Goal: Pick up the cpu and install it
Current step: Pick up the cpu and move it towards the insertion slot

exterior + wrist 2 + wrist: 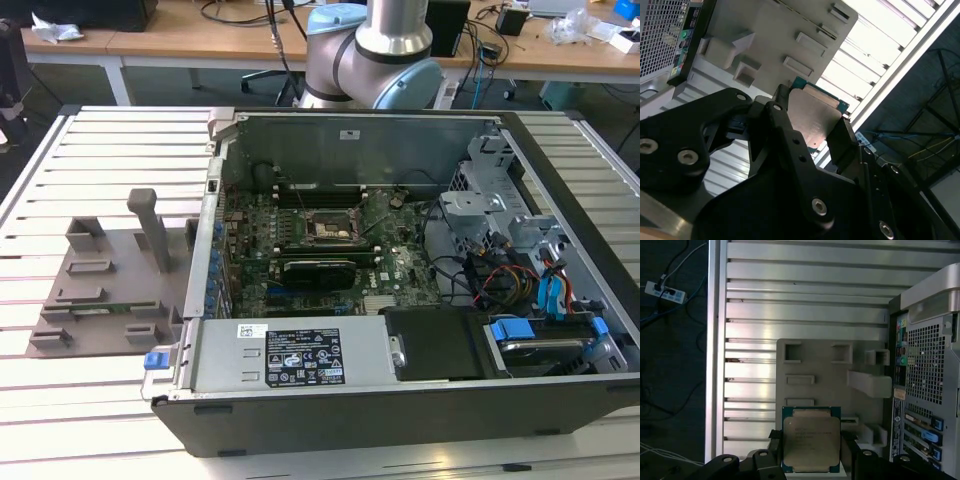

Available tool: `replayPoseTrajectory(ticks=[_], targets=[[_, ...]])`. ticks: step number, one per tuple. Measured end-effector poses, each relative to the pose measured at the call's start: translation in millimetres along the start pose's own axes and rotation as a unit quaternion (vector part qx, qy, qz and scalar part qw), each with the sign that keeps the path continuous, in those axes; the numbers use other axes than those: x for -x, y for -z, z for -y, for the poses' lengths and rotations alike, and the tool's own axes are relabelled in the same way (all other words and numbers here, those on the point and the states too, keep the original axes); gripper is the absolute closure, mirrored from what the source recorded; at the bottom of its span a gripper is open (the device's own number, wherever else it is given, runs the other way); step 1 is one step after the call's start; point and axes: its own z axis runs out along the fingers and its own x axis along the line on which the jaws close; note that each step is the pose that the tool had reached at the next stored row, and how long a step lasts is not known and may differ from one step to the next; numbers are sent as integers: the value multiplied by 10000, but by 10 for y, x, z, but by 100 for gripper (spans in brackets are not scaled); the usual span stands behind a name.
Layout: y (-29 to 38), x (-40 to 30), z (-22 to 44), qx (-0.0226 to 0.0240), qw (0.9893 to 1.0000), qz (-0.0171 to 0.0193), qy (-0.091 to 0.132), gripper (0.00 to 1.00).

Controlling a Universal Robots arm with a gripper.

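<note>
The cpu [811, 439] is a flat square chip with a silvery top and a green rim, held between the two black fingers of my gripper [812, 446], which is shut on its edges. In the second wrist view the cpu [816, 119] sits in the gripper [812, 126] in the same way, with a finger [842, 141] pressed to one side. It hangs above the grey parts tray [830, 367], beside the computer's rear panel [927, 365]. Inside the open case, the black socket frame [328, 228] lies on the motherboard [400, 270].
The grey tray [110, 280] lies on the slatted table [60, 400] at the exterior view's left, with an upright post [150, 225] and a green memory stick [100, 308]. The case holds a power supply [290, 355] and drive bays with cables [520, 270]. The arm's base [375, 55] stands behind the case.
</note>
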Motion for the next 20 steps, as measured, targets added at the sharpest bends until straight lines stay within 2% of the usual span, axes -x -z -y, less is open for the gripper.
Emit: replayPoseTrajectory(ticks=[2, 5, 9, 14, 18, 20], targets=[[-2, 21, 2, 0, 10000, 0, 1, 45], [-9, 150, 4, -1, 10000, -1, 0, 45], [-15, 267, 8, 0, 10000, 0, 0, 45], [-21, 437, 13, 0, 10000, 0, 0, 45], [-26, 600, 18, 0, 10000, 0, 1, 45], [-27, 657, 19, 0, 10000, -1, 0, 45]])
